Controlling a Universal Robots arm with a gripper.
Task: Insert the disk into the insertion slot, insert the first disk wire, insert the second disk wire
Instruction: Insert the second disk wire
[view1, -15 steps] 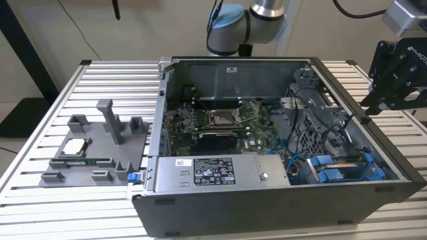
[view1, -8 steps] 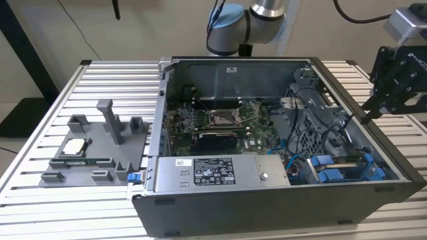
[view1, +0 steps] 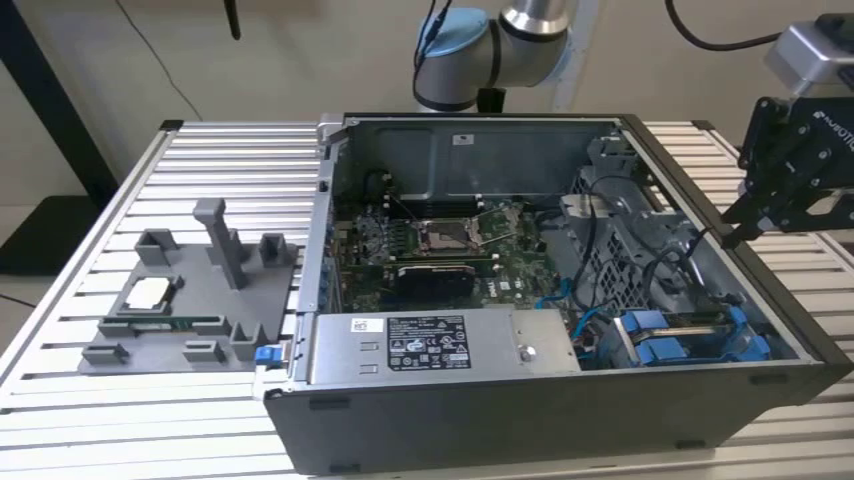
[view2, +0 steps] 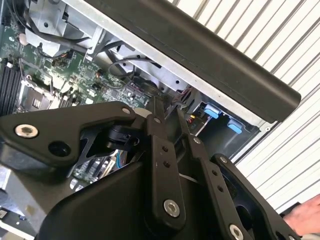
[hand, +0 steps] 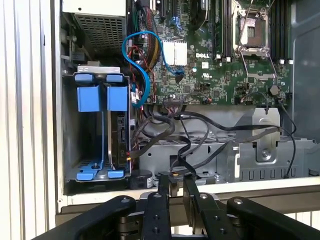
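The tool (view1: 738, 238) hangs over the open case's (view1: 534, 420) rim on the exterior view's right, above loose black cables (hand: 200, 120). It is mostly closed, with a small gap. The disk (hand: 120, 135) stands on edge within the insertion slot (hand: 90, 98), against its blue rails. Bare slatted worktop (view1: 200, 160) lies beyond the case wall.

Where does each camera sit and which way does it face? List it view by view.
Exterior view: off the arm, above the table, looking down into the open computer case; the arm and gripper show.
First wrist view: on the wrist, facing into the case at the insertion slot and motherboard; gripper in the foreground.
Second wrist view: on the wrist, looking past the gripper along the case's wall; a person's hand also shows.
Shared: all three show the insertion slot.
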